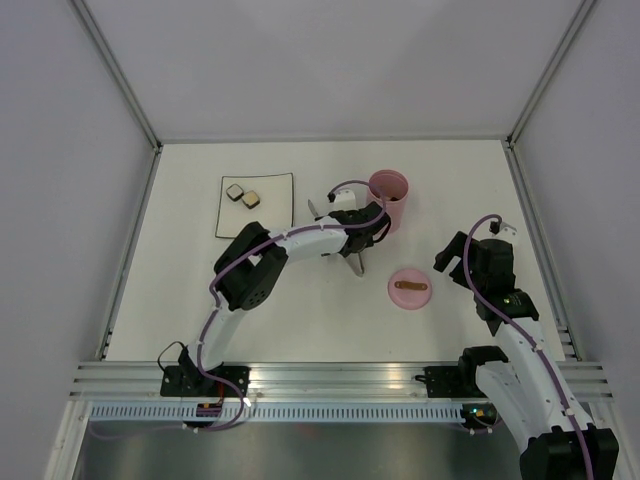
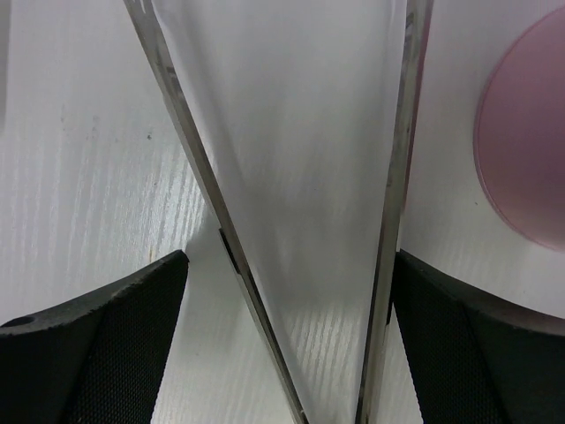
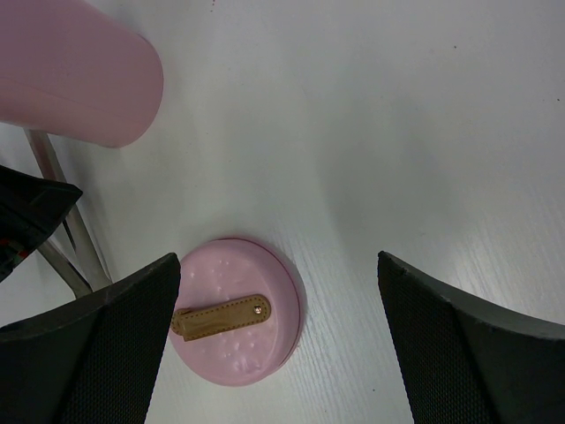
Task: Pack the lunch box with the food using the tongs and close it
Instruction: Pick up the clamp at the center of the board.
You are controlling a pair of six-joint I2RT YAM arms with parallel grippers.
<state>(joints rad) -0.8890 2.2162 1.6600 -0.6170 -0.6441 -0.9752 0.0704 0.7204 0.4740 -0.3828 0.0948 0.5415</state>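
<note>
The pink lunch box (image 1: 388,195) stands upright and uncovered at the back centre; its side also shows in the wrist views (image 2: 528,132) (image 3: 71,75). Its lid (image 1: 409,289) (image 3: 237,322), with a brown handle, lies flat on the table to the front right. Two dark-edged food cubes (image 1: 242,196) sit on the white plate (image 1: 262,222). My left gripper (image 1: 362,228) (image 2: 291,353) is open astride the silvery tongs (image 1: 352,255) (image 2: 221,230) (image 3: 66,243). The tongs' right arm touches one finger (image 2: 477,344). My right gripper (image 1: 455,258) (image 3: 278,291) hangs open to the right of the lid.
The plate lies at the back left, its right edge close to the tongs' tips. White walls and metal rails bound the table on all sides.
</note>
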